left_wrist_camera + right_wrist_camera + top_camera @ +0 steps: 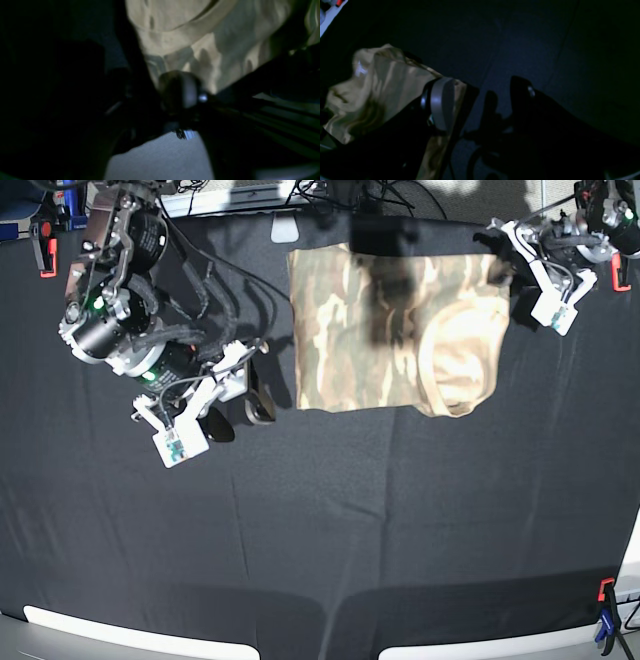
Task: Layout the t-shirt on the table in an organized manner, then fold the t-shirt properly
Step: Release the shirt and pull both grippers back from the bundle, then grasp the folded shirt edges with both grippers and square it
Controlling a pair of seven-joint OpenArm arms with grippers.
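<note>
The camouflage t-shirt [400, 330] lies folded into a rough rectangle at the far middle of the black table [400, 520], with the collar area at its right end. My left gripper [497, 258] is at the shirt's far right corner. In the left wrist view the shirt [212, 32] fills the top, and the dark gripper [180, 82] is too blurred to read. My right gripper [240, 412] is open and empty just left of the shirt. In the right wrist view its fingers [442, 102] stand apart over the table [532, 37], with the shirt's edge [382, 82] behind the left one.
Clamps sit on the table edges at far left [43, 248], far right [620, 275] and near right [605, 620]. Cables and equipment [330, 195] lie beyond the far edge. Black cloth stretches across the near half of the table.
</note>
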